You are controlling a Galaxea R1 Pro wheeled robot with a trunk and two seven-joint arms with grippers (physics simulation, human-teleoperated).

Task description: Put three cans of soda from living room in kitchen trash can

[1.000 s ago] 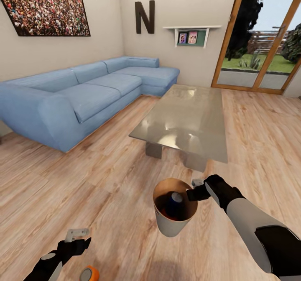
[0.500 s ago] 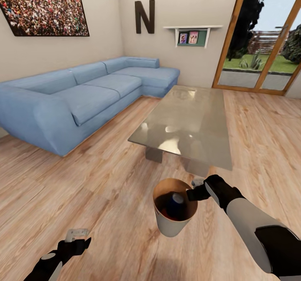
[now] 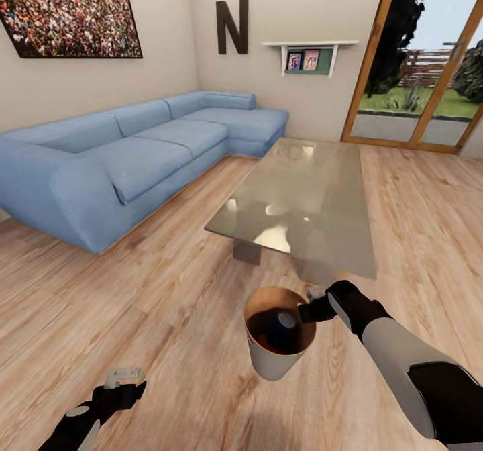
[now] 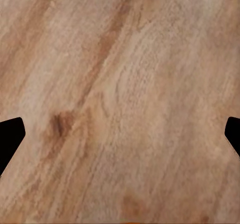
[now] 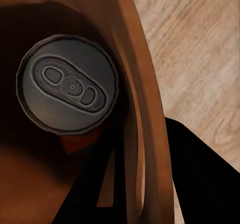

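Living room, bare wood floor. My right gripper pinches the tash can rim, blue can inside; left gripper spread, empty. Next I'd collect the remaining can, then head kitchenward.

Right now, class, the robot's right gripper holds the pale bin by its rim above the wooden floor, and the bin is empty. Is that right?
Not quite. The bin is not empty: a dark blue can with a silver top stands inside it, as the head view and the right wrist view show. The rest holds: the right gripper grips its rim above the wooden floor.
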